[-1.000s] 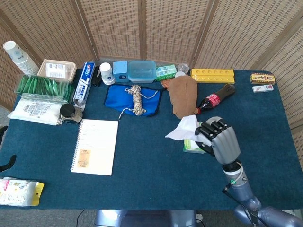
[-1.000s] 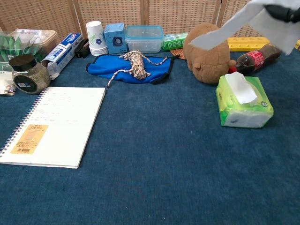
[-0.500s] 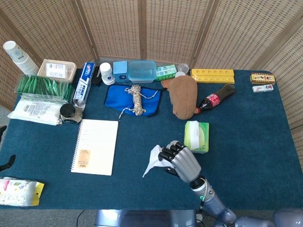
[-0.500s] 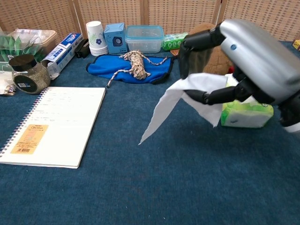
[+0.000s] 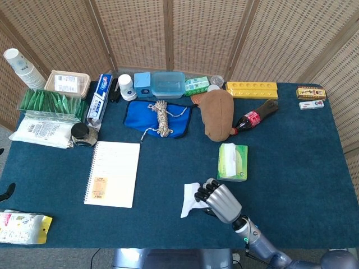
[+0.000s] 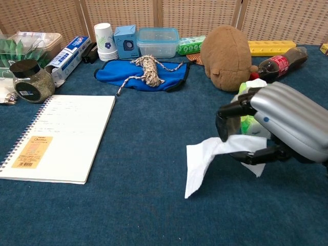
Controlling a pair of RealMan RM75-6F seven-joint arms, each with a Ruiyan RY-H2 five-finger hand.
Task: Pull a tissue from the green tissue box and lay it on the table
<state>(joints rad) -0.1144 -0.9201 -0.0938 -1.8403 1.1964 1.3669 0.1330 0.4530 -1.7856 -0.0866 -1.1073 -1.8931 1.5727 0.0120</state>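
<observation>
Our right hand (image 6: 279,130) has carried the tissue (image 6: 205,159) (pinched in closed fingers) down from the green tissue box (image 5: 232,162) toward the counter's (image 5: 157,224) front edge; we must only release.

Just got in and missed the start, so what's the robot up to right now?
The robot's right hand holds a white tissue low over the blue table, in front of the green tissue box. The tissue's lower end hangs close to the cloth, but it is not yet laid flat or released. The left hand is mostly out of view.

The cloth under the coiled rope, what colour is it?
Blue cloth, clearest in the chest view.
</observation>
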